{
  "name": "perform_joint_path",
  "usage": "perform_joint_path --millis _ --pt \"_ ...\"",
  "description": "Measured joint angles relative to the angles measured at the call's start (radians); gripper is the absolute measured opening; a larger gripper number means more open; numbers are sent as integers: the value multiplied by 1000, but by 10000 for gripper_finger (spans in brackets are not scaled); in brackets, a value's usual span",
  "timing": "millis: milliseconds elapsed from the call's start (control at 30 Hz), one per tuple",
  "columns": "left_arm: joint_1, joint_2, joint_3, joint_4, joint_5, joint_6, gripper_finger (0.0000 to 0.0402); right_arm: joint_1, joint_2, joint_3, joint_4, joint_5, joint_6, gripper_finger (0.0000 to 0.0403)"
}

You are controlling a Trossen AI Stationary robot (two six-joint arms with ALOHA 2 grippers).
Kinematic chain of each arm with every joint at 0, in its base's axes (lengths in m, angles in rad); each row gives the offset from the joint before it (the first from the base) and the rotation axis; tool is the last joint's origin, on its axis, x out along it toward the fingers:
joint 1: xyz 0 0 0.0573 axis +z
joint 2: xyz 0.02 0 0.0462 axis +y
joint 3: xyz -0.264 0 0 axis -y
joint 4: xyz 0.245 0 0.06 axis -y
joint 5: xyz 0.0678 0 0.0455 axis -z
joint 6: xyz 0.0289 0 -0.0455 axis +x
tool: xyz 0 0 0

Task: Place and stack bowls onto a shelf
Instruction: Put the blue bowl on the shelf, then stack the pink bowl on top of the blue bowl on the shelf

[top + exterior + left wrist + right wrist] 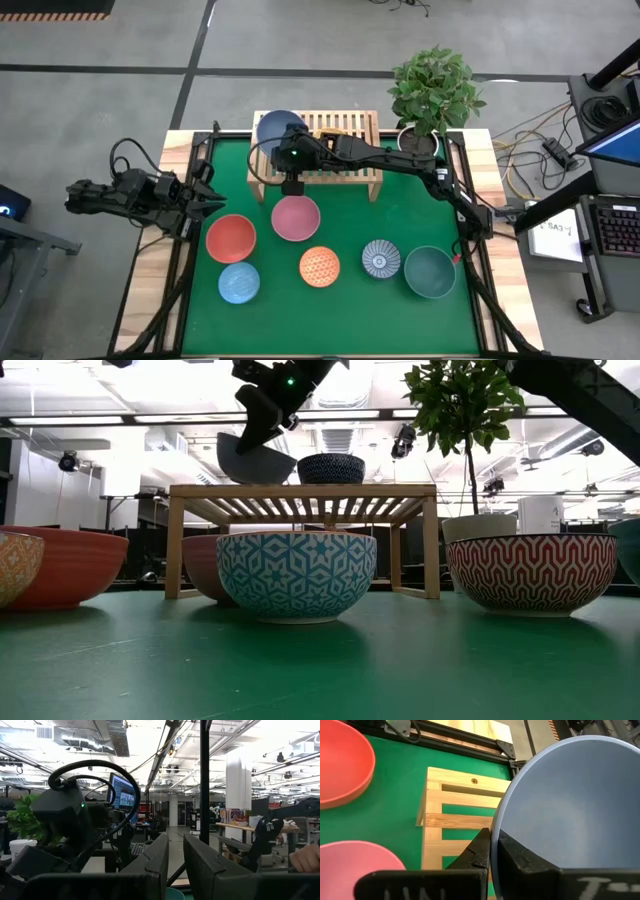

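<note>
My right gripper (286, 153) is shut on the plain blue bowl (278, 130) over the left part of the light-wood shelf (345, 172). In the low view the bowl (254, 461) is tilted, right at the shelf's slatted top (300, 490); I cannot tell whether it touches. A patterned bowl (332, 468) stands on the shelf beside it. The red (231, 238), pink (295, 218), light blue (239, 282), orange (319, 266), blue-grey patterned (381, 258) and dark teal (430, 272) bowls stand on the green mat. My left gripper (212, 198) waits open at the table's left edge. My right gripper pinches the blue bowl's rim (496, 827) on its near side, one finger (520, 862) inside the bowl and one finger (479, 851) outside. The fingers slant down from above. The bowl hangs tilted at the level of the shelf's top.
A potted plant (435, 90) stands at the table's back right, next to the shelf. The pink bowl lies just in front of the shelf's left half. A person's hand (306, 858) shows in the room beyond the table.
</note>
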Motion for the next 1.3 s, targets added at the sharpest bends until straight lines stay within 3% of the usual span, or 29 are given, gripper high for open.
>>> perform_joint_path --millis 467,867,1300 --pt "0 0 0 0 0 0 40 0 0 -3 -3 2 29 104" --pt "0 2 -1 -7 0 0 40 45 -113 5 -185 5 145 109" --pt "0 14 -1 -10 0 0 40 287 -175 2 -403 1 281 109"
